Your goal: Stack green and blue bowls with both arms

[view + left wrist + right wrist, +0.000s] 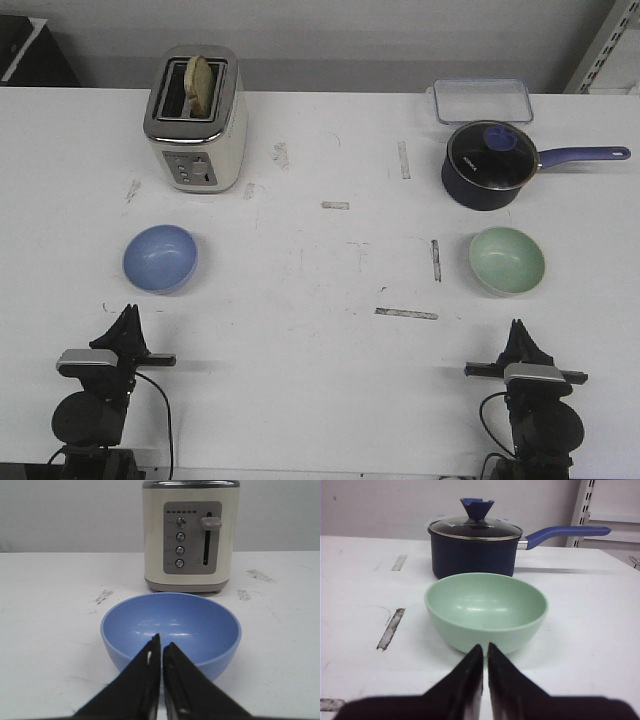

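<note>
Front view shows both bowls apart; wrist views show jaws nearly closed, empty.

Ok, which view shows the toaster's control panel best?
The left wrist view: the toaster faces it squarely, showing its round buttons and lever just beyond the blue bowl. The front view looks down on its slots, the panel small. The right wrist view misses it.
</note>
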Robot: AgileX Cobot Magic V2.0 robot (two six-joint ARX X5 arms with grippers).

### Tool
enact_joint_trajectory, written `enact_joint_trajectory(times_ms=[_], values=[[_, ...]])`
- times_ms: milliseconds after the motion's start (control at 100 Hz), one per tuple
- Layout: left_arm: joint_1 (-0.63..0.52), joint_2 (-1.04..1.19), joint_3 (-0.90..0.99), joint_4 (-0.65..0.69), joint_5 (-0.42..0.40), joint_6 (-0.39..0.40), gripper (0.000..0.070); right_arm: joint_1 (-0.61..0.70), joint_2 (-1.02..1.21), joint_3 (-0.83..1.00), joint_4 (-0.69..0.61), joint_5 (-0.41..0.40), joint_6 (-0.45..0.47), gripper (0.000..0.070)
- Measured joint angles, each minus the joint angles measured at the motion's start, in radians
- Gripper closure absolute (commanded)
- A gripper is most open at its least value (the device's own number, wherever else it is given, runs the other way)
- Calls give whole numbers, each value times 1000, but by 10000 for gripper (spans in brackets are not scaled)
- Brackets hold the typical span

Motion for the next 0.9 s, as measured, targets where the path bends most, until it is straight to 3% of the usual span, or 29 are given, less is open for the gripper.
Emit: enact_joint_trajectory(times_ms=[360,680,900], values=[[0,0,0,0,0,0,698,0,0,0,16,0,0,688],[0,0,0,0,0,0,698,0,0,6,159,0,45,688],[0,0,0,0,0,0,698,0,77,250,133,26,45,692]])
